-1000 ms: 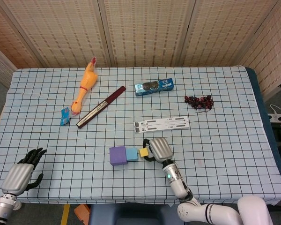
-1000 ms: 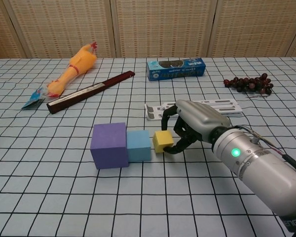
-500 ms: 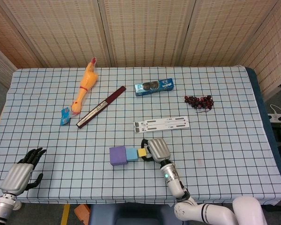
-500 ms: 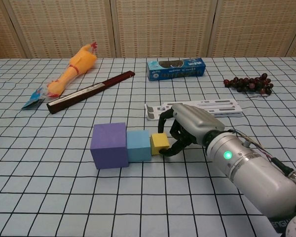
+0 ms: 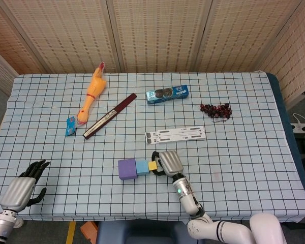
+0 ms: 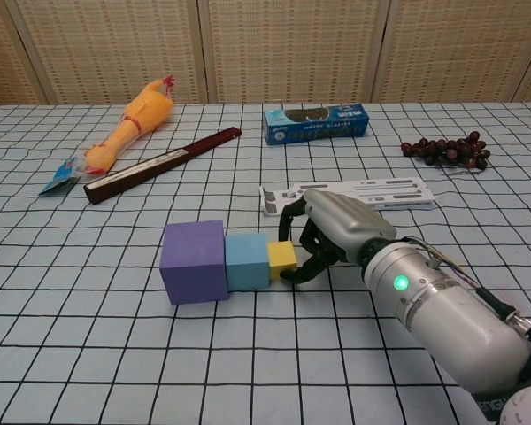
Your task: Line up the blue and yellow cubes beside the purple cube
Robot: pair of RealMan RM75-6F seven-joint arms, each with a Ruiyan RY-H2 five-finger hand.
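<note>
A large purple cube, a light blue cube and a small yellow cube stand in a row near the table's front, touching side by side. My right hand grips the yellow cube from its right, fingers curled around it. My left hand hovers over the table's front left corner, far from the cubes, fingers apart and holding nothing.
Farther back lie a white strip card, a blue cookie pack, dark grapes, a maroon stick, a rubber chicken and a small blue packet.
My right hand has slid the yellow cube leftward until it touches the blue cube; the whole row has shifted slightly left. The left hand has stayed still.
</note>
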